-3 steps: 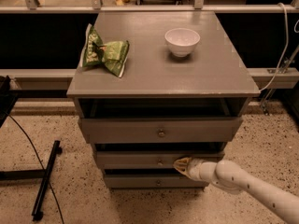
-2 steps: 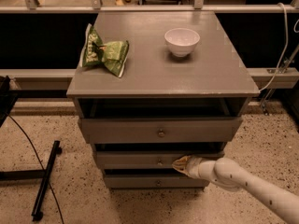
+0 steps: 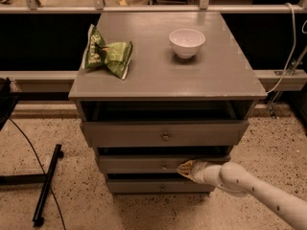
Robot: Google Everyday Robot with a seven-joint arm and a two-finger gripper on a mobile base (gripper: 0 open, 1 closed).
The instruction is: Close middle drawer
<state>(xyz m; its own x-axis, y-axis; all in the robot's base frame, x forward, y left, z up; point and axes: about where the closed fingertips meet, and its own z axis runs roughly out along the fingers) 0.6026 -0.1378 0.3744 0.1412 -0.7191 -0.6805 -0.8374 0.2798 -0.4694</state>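
The middle drawer (image 3: 139,164) is a grey drawer with a low flat front and a small dark round knob (image 3: 164,166). It sits in the grey cabinet (image 3: 158,75) between the taller top drawer (image 3: 163,133) and the thin bottom drawer (image 3: 158,186). It stands out slightly from the cabinet. My gripper (image 3: 184,168) comes in from the lower right on a white arm (image 3: 254,190). Its tip rests against the middle drawer's front, just right of the knob.
A green snack bag (image 3: 106,53) and a white bowl (image 3: 186,41) lie on the cabinet top. The top drawer is pulled partly out. A black stand leg (image 3: 45,186) and a cable lie on the speckled floor at the left. A railing runs behind.
The gripper has stayed against the middle drawer's front, shifting only slightly left. The drawer front shows no clear movement.
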